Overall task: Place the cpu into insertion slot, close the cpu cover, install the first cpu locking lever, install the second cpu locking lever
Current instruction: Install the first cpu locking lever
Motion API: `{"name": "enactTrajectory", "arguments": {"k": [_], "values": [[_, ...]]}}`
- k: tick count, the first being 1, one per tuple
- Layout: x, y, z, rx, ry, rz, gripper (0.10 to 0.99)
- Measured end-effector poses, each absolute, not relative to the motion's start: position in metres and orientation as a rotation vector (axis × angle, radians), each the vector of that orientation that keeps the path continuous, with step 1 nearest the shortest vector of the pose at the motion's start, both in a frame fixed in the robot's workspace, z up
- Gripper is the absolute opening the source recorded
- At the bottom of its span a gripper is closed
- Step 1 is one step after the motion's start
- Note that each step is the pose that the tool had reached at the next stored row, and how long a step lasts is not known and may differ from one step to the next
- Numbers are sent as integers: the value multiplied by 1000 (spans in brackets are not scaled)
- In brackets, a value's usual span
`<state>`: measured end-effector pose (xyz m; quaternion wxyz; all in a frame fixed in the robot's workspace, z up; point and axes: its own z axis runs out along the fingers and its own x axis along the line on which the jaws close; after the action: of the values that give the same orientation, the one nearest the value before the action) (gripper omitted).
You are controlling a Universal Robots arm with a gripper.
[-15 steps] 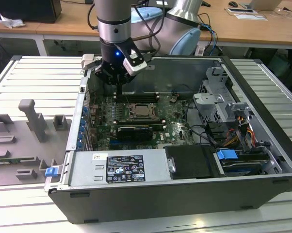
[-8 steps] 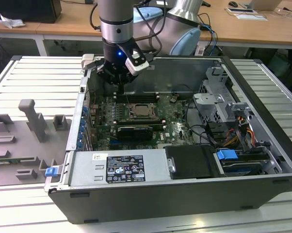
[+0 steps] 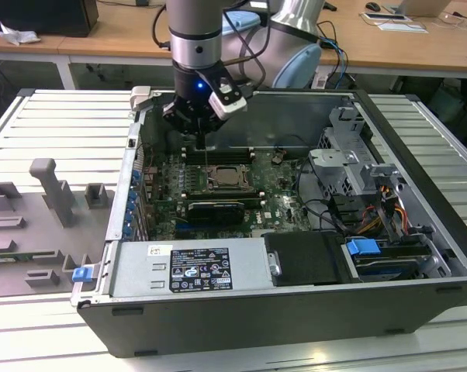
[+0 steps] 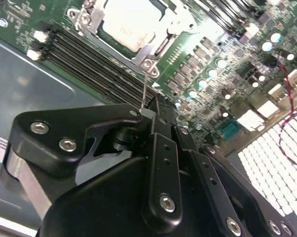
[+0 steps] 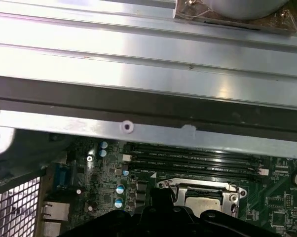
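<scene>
The cpu lies silver face up in the insertion slot on the green board. The cpu cover is down flat around it as a silver frame. A thin metal locking lever stands up from the socket's corner. My gripper is shut on the top end of that lever. In the exterior view the gripper hangs just behind the socket, over the memory slots. The first wrist view has the cpu and cover just past my dark fingertips.
The open computer case lies on a slatted metal table. Long black memory slots run behind the socket and a black card sits in front of it. Drive cage and cables fill the exterior view's right; a power supply is at the front.
</scene>
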<state>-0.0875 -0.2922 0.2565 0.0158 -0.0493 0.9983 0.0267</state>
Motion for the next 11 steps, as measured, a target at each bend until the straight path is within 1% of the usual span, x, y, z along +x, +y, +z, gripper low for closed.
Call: {"name": "enactTrajectory", "arguments": {"k": [11], "values": [[-65, -292, 253, -149, 3106, 76, 106]]}}
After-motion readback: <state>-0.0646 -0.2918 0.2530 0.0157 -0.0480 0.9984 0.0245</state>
